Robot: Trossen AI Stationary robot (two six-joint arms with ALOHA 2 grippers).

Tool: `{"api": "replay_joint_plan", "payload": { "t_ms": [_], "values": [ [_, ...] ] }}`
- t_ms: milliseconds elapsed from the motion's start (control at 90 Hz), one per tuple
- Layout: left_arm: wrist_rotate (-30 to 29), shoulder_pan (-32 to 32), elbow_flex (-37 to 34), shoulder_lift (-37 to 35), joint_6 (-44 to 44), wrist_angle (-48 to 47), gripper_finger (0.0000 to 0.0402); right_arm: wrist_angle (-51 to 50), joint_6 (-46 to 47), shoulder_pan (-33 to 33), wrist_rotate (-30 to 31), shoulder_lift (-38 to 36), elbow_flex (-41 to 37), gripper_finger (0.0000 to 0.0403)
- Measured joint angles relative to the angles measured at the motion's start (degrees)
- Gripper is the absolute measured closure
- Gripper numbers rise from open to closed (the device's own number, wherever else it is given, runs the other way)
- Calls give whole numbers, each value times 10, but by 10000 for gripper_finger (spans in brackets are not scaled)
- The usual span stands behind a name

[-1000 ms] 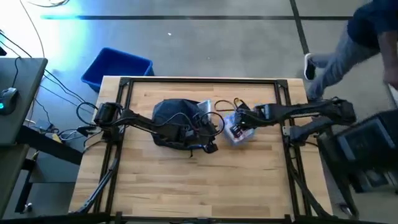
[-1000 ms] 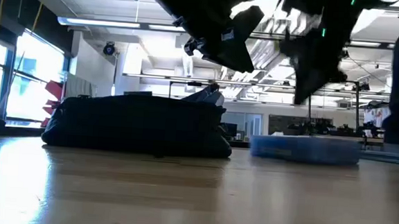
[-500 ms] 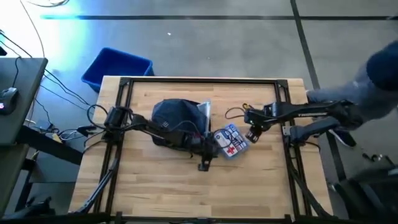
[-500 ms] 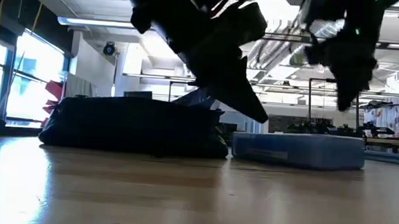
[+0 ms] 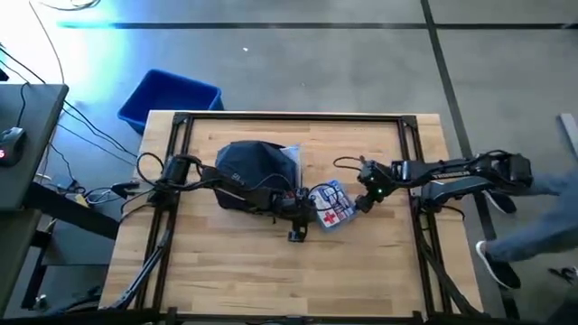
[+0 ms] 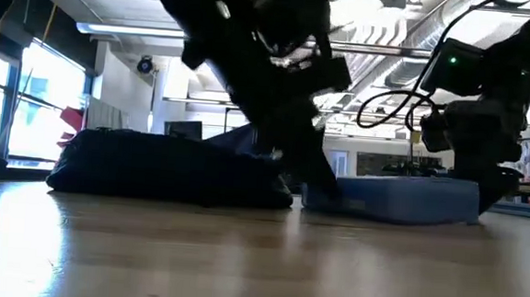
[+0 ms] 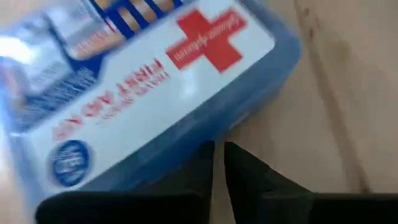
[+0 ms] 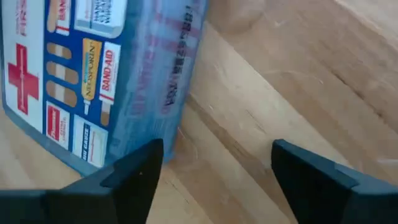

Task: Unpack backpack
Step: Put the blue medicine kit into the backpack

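Observation:
The dark navy backpack lies flat on the wooden table, left of centre, and also shows in the low view. Right beside it, a blue first-aid kit lies flat on its back, label up. My left arm reaches over the backpack. Its gripper is shut, with the tips at the kit's side that faces the backpack. My right gripper is open and low over the table at the kit's right end, with nothing between its fingers. My left gripper has its shut fingertips against the kit's blue side wall, low down. It comes slanting down from the table's left. The kit lies flat on the table. My right gripper has one finger beside the kit's corner; I cannot tell whether they touch.
A bright blue bin stands on the floor beyond the table's far left corner. A person's legs and shoe show at the right of the table. Black frame rails run around the tabletop. Bare wood lies toward the near edge.
My right gripper has drawn back from above the first-aid kit, a little toward the right edge. My left gripper has come off the backpack, gone down to the kit's left side and closed. The person has walked nearer.

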Motion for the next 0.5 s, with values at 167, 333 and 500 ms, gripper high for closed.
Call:
{"api": "replay_joint_plan", "payload": {
  "t_ms": [167, 333, 500],
  "values": [
    [3, 5, 0, 17, 3, 4, 388, 49, 40, 10, -5, -1, -5, 107],
    [8, 7, -1, 18, -2, 4, 390, 38, 71, 14, 2, -15, -5, 107],
    [14, 8, 0, 19, -3, 9, 390, -30, 105, 7, -2, -61, -4, 107]
  ]
}}
